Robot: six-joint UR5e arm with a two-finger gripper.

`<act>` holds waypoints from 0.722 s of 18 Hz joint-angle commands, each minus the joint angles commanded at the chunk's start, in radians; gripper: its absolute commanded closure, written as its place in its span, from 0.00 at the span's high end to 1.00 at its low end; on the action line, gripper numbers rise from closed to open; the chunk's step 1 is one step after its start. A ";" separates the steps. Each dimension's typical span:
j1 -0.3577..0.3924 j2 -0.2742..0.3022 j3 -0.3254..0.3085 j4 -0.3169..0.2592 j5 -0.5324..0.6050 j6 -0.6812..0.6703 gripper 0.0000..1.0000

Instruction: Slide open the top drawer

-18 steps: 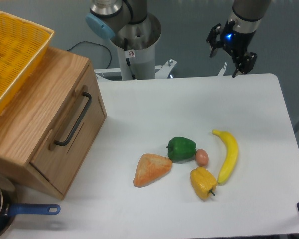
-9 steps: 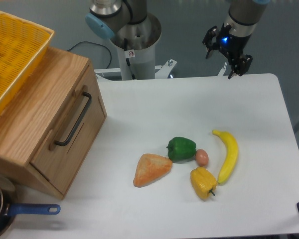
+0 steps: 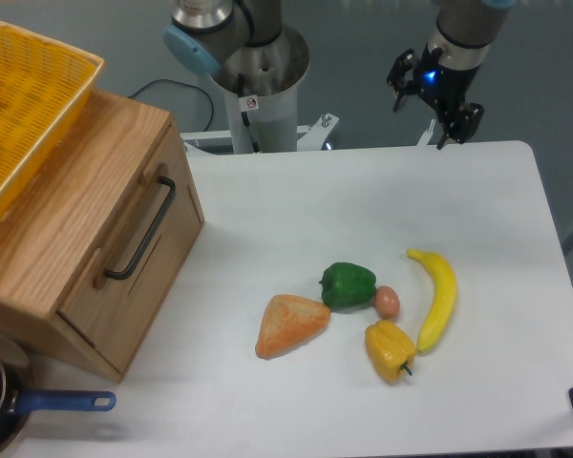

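The black two-finger gripper (image 3: 430,103) hangs above the far edge of the white surface (image 3: 296,219), a blue light glowing on its body. Its jaws stand spread well apart, with nothing between them and nothing touching them.

Farthest to the left of the jaws, at the picture's left edge, sits one yellow mesh basket (image 3: 29,105), resting on top of the one light-oak cabinet body (image 3: 48,229). Inside the basket a bit of red and a bit of pale something show at the edge, too cut off to name. The one top drawer (image 3: 138,253), a light-oak front panel set in that cabinet, is far to the left of the jaws and nearer the camera than they are; it sits pushed in, its panel flush with the cabinet. Its one long black metal bar handle (image 3: 141,229) runs along the panel. Below the cabinet, at the lower left corner, lies one dark pan with a blue handle (image 3: 62,402).

Closer to the jaws, behind the surface, stands the grey arm base column (image 3: 258,72).

On the surface, well in front of the jaws, lie five foods in a loose group: one orange wedge-shaped piece of bread (image 3: 291,324), one green bell pepper (image 3: 348,284), one small brown egg (image 3: 388,301) touching the green pepper, one yellow bell pepper (image 3: 390,350), and one yellow banana (image 3: 437,296) almost straight in front of the jaws.
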 joint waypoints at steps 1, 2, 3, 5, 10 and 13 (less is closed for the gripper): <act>-0.012 -0.003 0.003 0.003 0.001 -0.020 1.00; -0.027 -0.009 0.011 0.005 0.006 -0.047 1.00; -0.034 -0.011 0.012 0.006 0.003 -0.075 1.00; -0.051 -0.012 0.014 0.008 -0.003 -0.120 1.00; -0.100 -0.023 0.026 0.009 -0.008 -0.232 1.00; -0.124 -0.026 0.029 0.009 -0.011 -0.294 1.00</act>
